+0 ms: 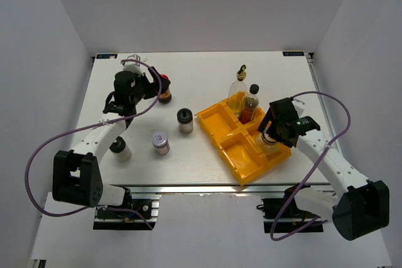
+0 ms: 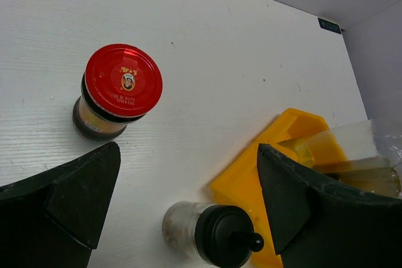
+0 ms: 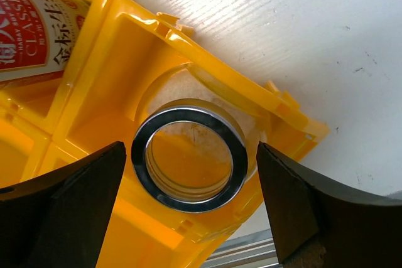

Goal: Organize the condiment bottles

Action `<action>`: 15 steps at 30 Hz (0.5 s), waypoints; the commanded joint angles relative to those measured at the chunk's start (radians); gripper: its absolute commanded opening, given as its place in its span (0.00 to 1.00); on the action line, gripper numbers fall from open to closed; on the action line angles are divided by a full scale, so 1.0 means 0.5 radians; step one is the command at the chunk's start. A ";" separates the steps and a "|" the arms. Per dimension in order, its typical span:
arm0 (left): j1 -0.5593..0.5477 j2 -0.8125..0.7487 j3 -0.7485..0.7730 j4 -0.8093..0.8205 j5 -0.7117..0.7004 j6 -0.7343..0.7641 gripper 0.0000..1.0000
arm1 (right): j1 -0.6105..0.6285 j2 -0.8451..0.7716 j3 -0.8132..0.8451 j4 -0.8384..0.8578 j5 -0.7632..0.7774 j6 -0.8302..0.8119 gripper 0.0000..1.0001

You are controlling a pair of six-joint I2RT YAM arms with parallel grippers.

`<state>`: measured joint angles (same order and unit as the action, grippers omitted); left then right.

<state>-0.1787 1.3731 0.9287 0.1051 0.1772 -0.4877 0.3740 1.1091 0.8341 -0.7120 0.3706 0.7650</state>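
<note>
Red-lidded condiment jar (image 1: 164, 89) stands upright at the far left of the desk (image 1: 207, 70), just beyond the left tool (image 1: 152, 85), whose fingers (image 2: 69, 199) are spread wide and hold nothing. From the wrist view the jar sits ahead of the gap and off toward the left finger, not between the two. Its long axis is vertical, so a grasp would likely close on its sides once the tool shifts over it. The left arm is plainly the nearer one for this jar. It is also nearer to the black-lidded shaker (image 1: 184, 119), the silver-lidded shaker (image 1: 161, 142) and a dark-capped bottle (image 1: 120, 150) half tucked beside that arm, all loose on the desk. To the right, the yellow tray (image 1: 217, 120) already holds the gold-spouted bottle (image 1: 238, 89) and the brown sauce bottle (image 1: 251, 101) at its far end. A silver-rimmed glass jar (image 3: 188, 161) stands in its right-hand compartment. The right tool (image 1: 272, 135) hangs over that jar, fingers wide on either side and seemingly clear of it.
</note>
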 commanded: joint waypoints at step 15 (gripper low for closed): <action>-0.235 0.048 0.431 -0.649 -0.544 0.233 0.98 | -0.012 -0.681 0.127 0.175 -0.158 -0.456 0.89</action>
<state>-0.2951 1.3777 1.0893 -0.1322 0.0551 -0.3897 0.3733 0.8181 0.8700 -0.6697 0.3099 0.6041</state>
